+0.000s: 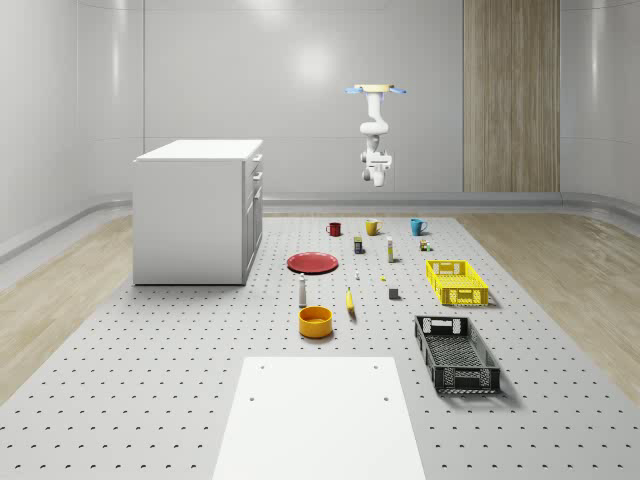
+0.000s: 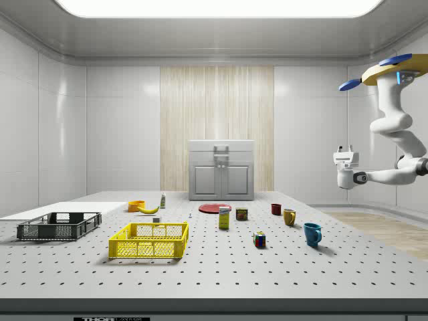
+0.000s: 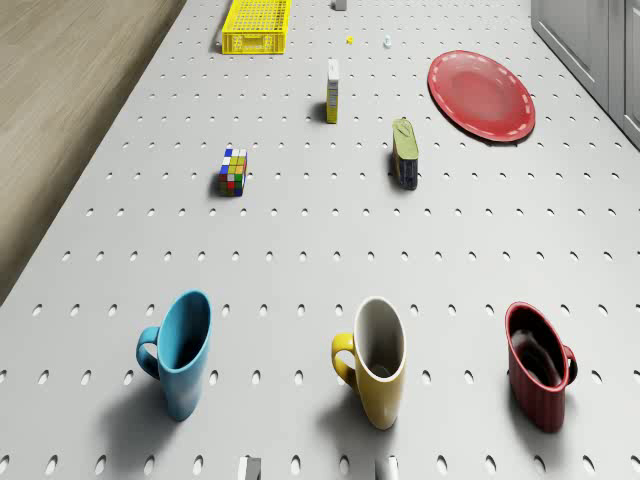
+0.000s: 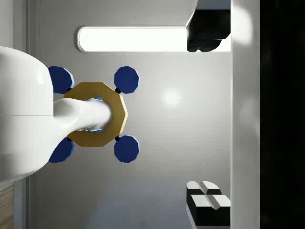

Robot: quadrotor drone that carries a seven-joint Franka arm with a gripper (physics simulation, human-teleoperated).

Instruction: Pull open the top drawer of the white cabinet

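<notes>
The white cabinet (image 1: 195, 210) stands on the table at the whole-scene view's left, and its drawer fronts (image 1: 256, 190) face the table's middle. In the side view the top drawer (image 2: 221, 154) sits shut, flush above two doors. The drone (image 1: 377, 90) hovers high above the far end of the table, over the row of mugs and well away from the cabinet. Its arm hangs down and folds back. The gripper (image 2: 346, 151) points upward at the drone (image 4: 97, 114). Open, empty fingers (image 4: 207, 207) stand wide apart in the wrist view.
Below the drone stand a blue mug (image 3: 180, 350), a yellow mug (image 3: 375, 358) and a red mug (image 3: 540, 375). A red plate (image 3: 482, 95), a puzzle cube (image 3: 232, 171), small boxes, a yellow crate (image 1: 456, 281), a black crate (image 1: 456, 353) and an orange bowl (image 1: 315, 321) lie on the table.
</notes>
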